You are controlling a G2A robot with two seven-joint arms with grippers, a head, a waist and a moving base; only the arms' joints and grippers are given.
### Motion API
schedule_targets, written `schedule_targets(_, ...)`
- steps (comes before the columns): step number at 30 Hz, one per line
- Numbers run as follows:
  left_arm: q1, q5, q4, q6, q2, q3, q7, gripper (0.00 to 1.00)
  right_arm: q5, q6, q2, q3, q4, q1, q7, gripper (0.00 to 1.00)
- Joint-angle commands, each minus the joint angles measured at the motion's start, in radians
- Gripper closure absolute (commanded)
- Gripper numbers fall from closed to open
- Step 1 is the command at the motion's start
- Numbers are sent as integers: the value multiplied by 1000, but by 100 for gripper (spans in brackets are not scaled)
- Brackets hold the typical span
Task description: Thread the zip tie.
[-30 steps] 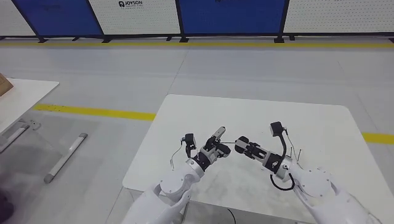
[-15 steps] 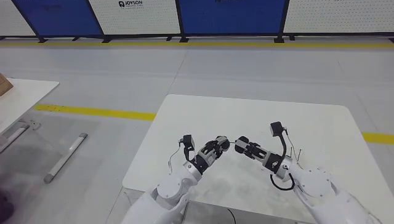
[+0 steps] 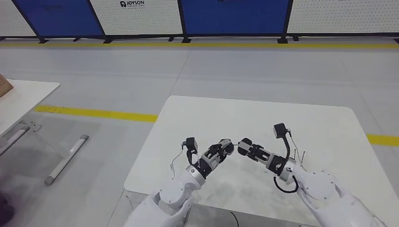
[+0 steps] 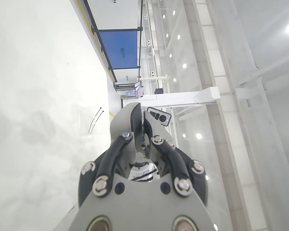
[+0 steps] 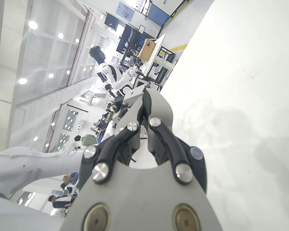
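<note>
Above the near part of the white table point(image 3: 262, 111), my two grippers meet tip to tip. The left gripper point(image 3: 226, 146) point(image 4: 141, 111) is shut, with a thin dark strip of zip tie point(image 4: 142, 123) pinched between its fingers. Facing it, the right gripper point(image 3: 243, 144) point(image 5: 145, 93) is shut too, and a small black tip of the zip tie point(image 5: 148, 86) sticks out past its fingertips. In the right wrist view the left gripper point(image 5: 131, 97) sits right against the right one. Most of the tie is hidden by the fingers.
Two spare black zip ties point(image 4: 96, 118) point(image 3: 300, 152) lie on the table beside the right arm. The far half of the tabletop point(image 3: 268, 108) is bare. Beside the table's left edge is open floor with a grey bar point(image 3: 65, 159).
The left gripper has shut from its open pose and moved closer to the right gripper, closing the gap between them. The right arm has held still.
</note>
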Motion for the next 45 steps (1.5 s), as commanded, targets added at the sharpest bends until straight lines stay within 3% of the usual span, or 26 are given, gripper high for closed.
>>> schedule_targets(1,4,1,-4,-4,0,-2,-2,8,0,0,0,0,0,0,0,100)
schedule_targets(3,8,0,-8,-7,1,-4,-6,21,0,0,0,0,0,0,0,100)
schedule_targets(4,9,0,-8,-8,1,-5,-7,42,0,0,0,0,0,0,0,100)
schedule_targets(5,10,3,-9,-10,1,-6,-8,55,0,0,0,0,0,0,0,100)
schedule_targets(11,13,5,-8,-13,1,-7,-19,100,0,0,0,0,0,0,0,100)
schedule_targets(26,25,25,-5,-58,4,-16,-46,100,0,0,0,0,0,0,0,100)
schedule_targets(35,18,60,5,-59,2,-2,-27,100,0,0,0,0,0,0,0,100)
schedule_targets(36,17,62,7,-58,1,0,-24,100,-1,2,0,1,-3,-4,-6,74)
schedule_targets(37,16,64,7,-57,1,1,-21,100,-4,3,-1,4,-8,-9,-11,60)
schedule_targets(39,14,70,8,-57,0,3,-15,100,-9,-1,-1,13,-16,-18,-8,3)
schedule_targets(45,13,84,4,-52,-1,5,1,100,-3,-12,2,49,-34,-44,5,0)
